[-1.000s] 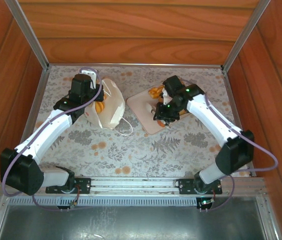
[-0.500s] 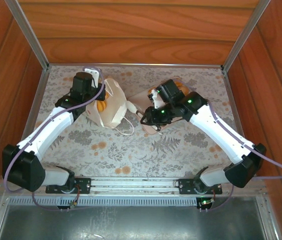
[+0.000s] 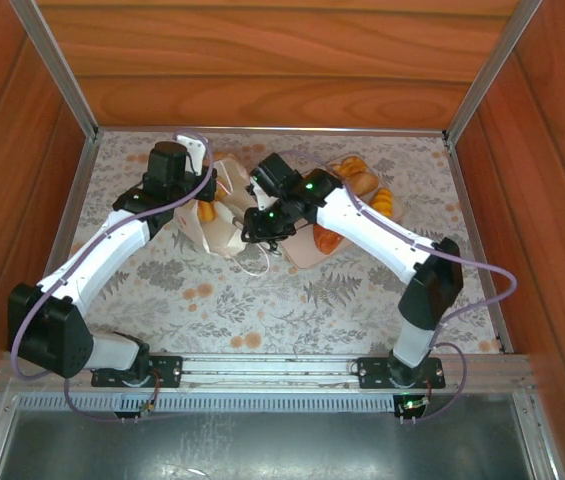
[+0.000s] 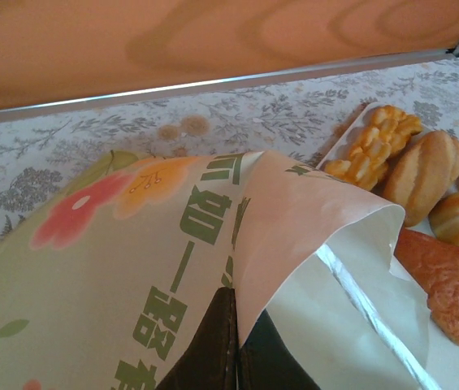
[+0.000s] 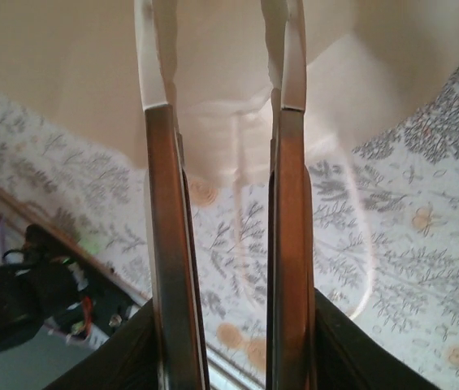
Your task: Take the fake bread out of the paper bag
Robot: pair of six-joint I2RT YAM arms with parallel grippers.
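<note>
The white paper bag (image 3: 224,225) lies on its side at the back left of the table, mouth toward the beige tray (image 3: 302,247). My left gripper (image 3: 208,190) is shut on the bag's upper edge; in the left wrist view its dark fingers (image 4: 213,349) pinch the paper beside the green lettering on the paper bag (image 4: 132,268). My right gripper (image 3: 252,225) is at the bag's mouth. It is open, and its fingers (image 5: 164,244) reach to the pale paper with nothing between them. Several pieces of fake bread (image 3: 357,180) lie on the tray: a braided loaf (image 4: 375,142), a bun (image 4: 424,175), a brown croissant (image 4: 448,288).
A thin cord handle (image 3: 255,262) trails from the bag onto the flowered tablecloth near my right gripper, the same cord handle (image 5: 363,244) curving beside my right finger. Wooden walls and metal rails (image 3: 272,130) close in the back and sides.
My right arm swung left from the tray to the bag's mouth, its jaws a little wider. The left gripper kept its hold on the bag.
</note>
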